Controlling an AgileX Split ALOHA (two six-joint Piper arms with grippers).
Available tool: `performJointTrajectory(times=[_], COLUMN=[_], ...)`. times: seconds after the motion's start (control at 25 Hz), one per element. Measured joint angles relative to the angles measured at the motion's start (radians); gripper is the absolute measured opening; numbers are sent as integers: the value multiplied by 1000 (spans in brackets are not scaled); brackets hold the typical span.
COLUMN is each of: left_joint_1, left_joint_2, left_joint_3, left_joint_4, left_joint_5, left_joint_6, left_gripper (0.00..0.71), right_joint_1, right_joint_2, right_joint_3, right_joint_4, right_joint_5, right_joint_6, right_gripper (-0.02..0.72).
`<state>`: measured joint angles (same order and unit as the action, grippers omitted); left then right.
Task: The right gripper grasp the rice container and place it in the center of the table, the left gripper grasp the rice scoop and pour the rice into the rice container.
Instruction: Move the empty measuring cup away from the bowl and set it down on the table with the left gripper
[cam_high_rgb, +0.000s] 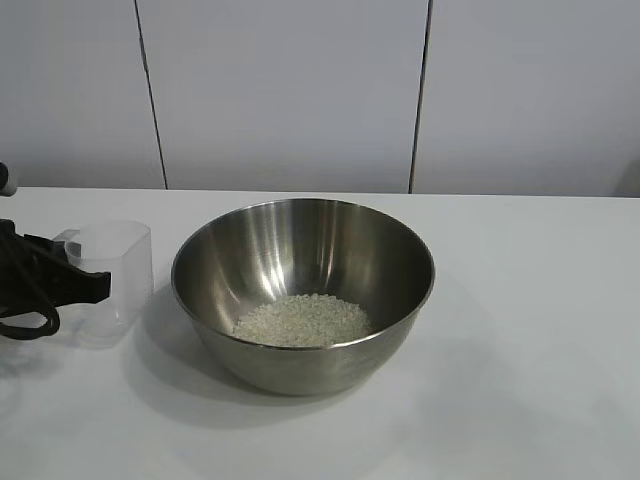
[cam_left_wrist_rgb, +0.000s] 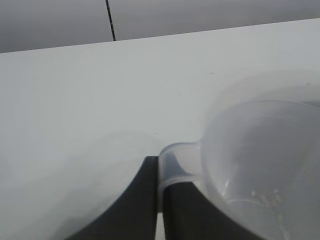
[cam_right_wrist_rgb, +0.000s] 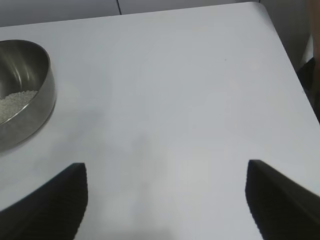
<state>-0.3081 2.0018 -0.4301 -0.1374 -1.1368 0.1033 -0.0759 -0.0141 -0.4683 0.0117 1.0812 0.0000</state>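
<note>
Left end effector clamped on the tab of the emptied rice scoop, upright just left of the rice container; rice already inside. Pour looks done; next: release scoop. Right end effector wide, empty, well right of container

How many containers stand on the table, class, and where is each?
2. The rice container, holding rice, sits mid-table; the rice scoop stands upright at its left, handle pinched by the left gripper.
</note>
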Motion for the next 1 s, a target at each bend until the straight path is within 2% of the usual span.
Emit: performJointTrajectory(times=[0.48,0.6,0.88,1.0], left_joint_1=[1,1,1,1], left_joint_2=[0,0,0,0], left_joint_3=[0,0,0,5], left_joint_4=[-3,-3,-3,-3], left_joint_5=[8,12,15,16], left_joint_6=[7,7,7,7], left_gripper=[10,30,226,273], right_joint_1=[0,0,0,0], right_joint_2=[0,0,0,0], right_joint_3=[0,0,0,0], right_joint_4=[0,0,0,0], right_joint_5=[0,0,1,1], right_joint_6=[0,0,0,0], right_gripper=[589,589,589,589])
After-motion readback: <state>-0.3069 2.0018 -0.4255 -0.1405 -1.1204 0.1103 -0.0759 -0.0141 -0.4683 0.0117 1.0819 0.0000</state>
